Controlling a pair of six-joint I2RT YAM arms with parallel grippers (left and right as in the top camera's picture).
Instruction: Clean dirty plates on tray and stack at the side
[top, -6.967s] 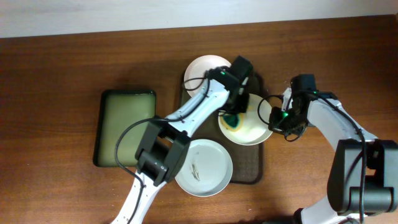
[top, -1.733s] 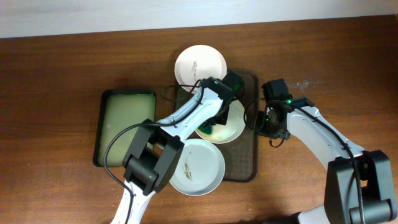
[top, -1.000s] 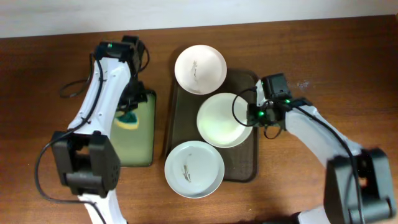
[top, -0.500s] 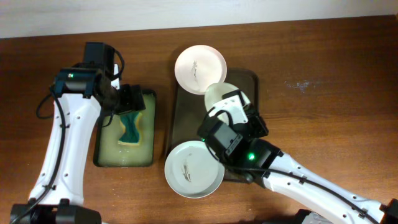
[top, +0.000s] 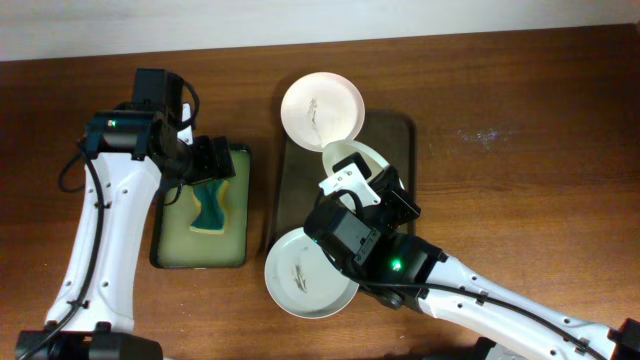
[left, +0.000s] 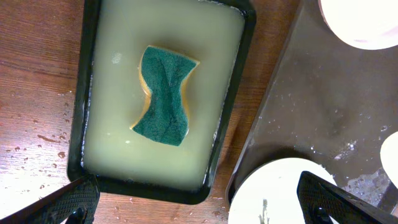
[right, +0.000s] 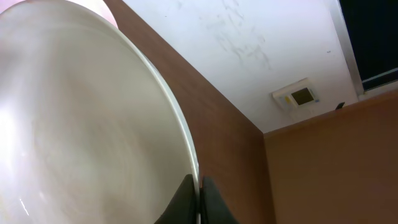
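Overhead: right gripper (top: 368, 175) was clamped on the clean-looking plate (top: 345, 155), tilted above tray (top: 395, 135) centre; smeared far plate (top: 322, 108) at 12 o'clock, near plate (top: 305, 280) at 7; left wrist: left gripper (left: 199, 205) gaped wide over sponge (left: 163, 96) in soap tray (left: 233, 93); right wrist: rim was pinched; carry step, I'd judge; next needs it set flat on desk (top: 500, 100), 3 o'clock.

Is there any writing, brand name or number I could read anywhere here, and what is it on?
None can be read.
The small box on the white surface in the right wrist view has a greenish panel, too small to read.
The plates, brown tray and sponge show no lettering.
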